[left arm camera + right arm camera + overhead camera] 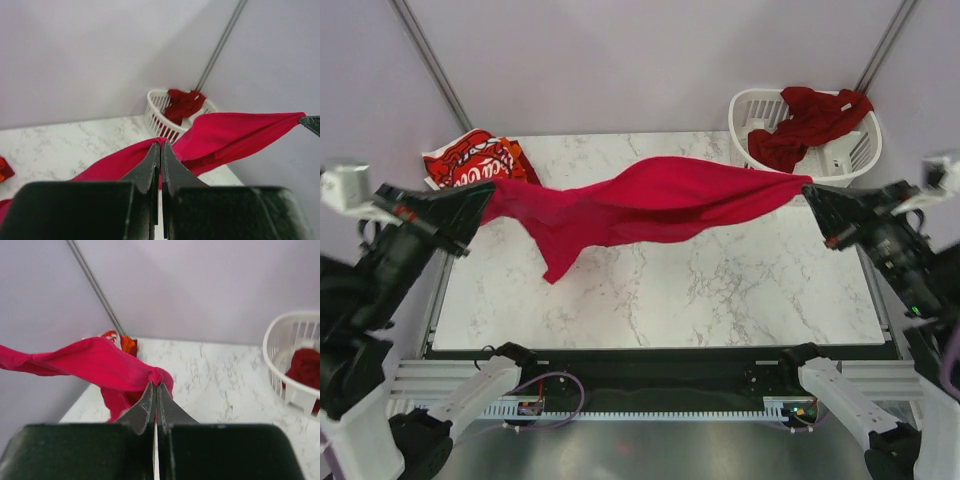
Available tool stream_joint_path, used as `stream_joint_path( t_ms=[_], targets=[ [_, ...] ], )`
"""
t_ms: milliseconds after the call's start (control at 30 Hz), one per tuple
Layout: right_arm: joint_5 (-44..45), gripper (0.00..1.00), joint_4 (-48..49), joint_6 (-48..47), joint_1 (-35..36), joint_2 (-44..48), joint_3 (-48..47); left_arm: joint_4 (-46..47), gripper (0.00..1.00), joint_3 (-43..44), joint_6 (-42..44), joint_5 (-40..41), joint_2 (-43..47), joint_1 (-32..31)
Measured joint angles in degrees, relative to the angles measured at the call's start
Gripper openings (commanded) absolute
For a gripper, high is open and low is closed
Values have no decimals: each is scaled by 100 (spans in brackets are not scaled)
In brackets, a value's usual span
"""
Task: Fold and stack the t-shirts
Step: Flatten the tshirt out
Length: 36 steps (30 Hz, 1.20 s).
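A plain bright red t-shirt (650, 200) hangs stretched in the air above the marble table (740, 290), held at both ends. My left gripper (485, 205) is shut on its left end (150, 150). My right gripper (808, 190) is shut on its right end (159, 376). A flap of the shirt droops toward the table at the left middle. A dark red t-shirt (812, 122) lies in the white basket (760, 105). A red Coca-Cola shirt (470, 162) on an orange one sits at the table's back left corner.
The white slatted basket stands at the back right corner, also in the left wrist view (160, 112) and the right wrist view (285, 355). Grey walls with metal poles (430, 65) close in the back. A black frame rail (650, 365) runs along the near edge.
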State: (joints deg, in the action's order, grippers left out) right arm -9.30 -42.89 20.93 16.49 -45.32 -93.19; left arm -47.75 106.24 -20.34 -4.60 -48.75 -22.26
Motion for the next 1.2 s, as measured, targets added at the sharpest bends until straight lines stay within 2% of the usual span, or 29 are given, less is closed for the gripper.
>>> stream_joint_path(
  t_ms=[167, 267, 500, 633, 800, 900, 967, 1000, 1033, 1067, 1100, 1133, 1167, 1200],
  targets=[
    [-35, 0, 337, -125, 0, 951, -369, 118, 2, 295, 2, -413, 815, 0],
    [-122, 0, 503, -177, 0, 1222, -686, 144, 2, 577, 7, -638, 1069, 4],
    [-133, 0, 708, -302, 28, 1202, -925, 181, 2, 1311, 136, -927, 1064, 125],
    [529, 0, 671, -398, 44, 741, -835, 216, 2, 1272, 164, -282, 839, 131],
    [1563, 0, 953, -531, 55, -658, -173, 306, 2, 925, 214, 647, -459, 129],
    [2039, 0, 1082, -581, 52, -2168, -7, 424, 2, 785, 442, 1064, -2004, 297],
    [2284, 0, 1211, -579, 37, -3473, -42, 487, 2, 868, 581, 997, -3180, 566],
    [2385, 0, 1147, -570, 24, -4142, -166, 494, 5, 1126, 649, 929, -4054, 791],
    [2492, 39, 1091, -566, 15, -4861, -396, 501, 14, 1425, 664, 844, -4931, 990],
    [2612, 68, 981, -535, 4, -5434, -658, 387, 41, 1932, 671, 721, -5720, 1172],
    [2708, 87, 549, -518, -11, -6225, -1215, 236, 56, 2848, 673, 529, -6916, 1379],
    [2798, 98, 275, -511, -22, -6883, -1838, 164, 66, 3613, 605, 310, -7917, 1558],
    [2879, 98, 31, -505, -22, -7497, -2485, 192, 76, 3910, 494, 37, -8675, 1768],
    [2876, 98, -201, -505, -26, -7949, -3005, 11, 79, 3803, 393, -164, -9119, 1954]
  ],
)
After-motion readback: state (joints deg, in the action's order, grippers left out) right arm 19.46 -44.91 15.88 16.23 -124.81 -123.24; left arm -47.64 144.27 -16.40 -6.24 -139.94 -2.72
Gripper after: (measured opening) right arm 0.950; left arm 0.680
